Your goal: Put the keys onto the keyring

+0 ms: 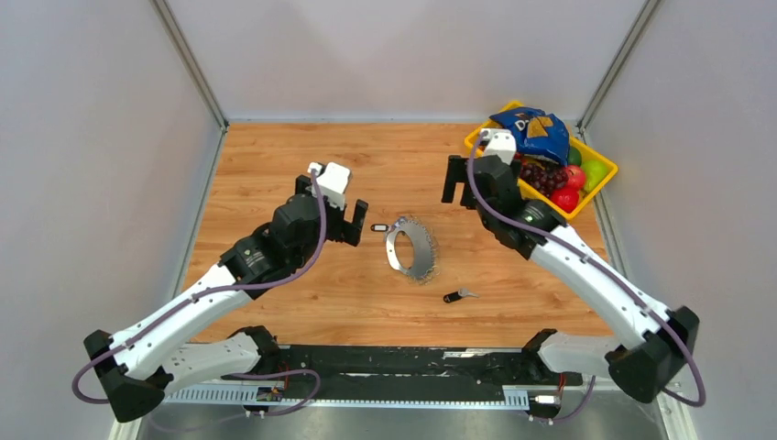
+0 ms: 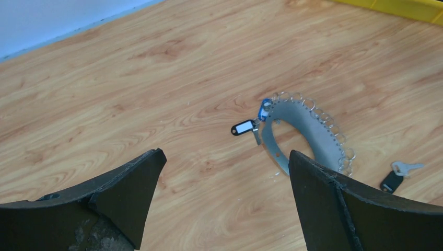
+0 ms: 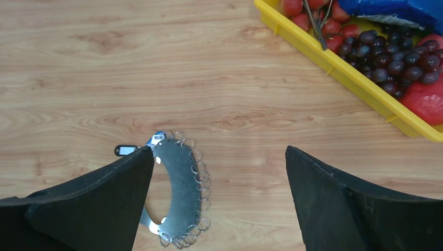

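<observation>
I hold my left gripper [image 1: 349,225] and right gripper [image 1: 461,192] wide open, empty, either side of the keyring [image 1: 414,248] on the table [image 1: 275,151], a white-tagged key [image 1: 379,227] at its rim, a black-headed key [image 1: 457,296] loose nearby.

keyring [image 3: 180,183]: partly behind fingers [image 3: 78,209] | yellow tray [image 3: 334,67]: cut off at edge (right wrist view)

Bright, even overhead light casts only soft, faint shadows on the desk [image 1: 275,165], and all three views look sharp.
</observation>
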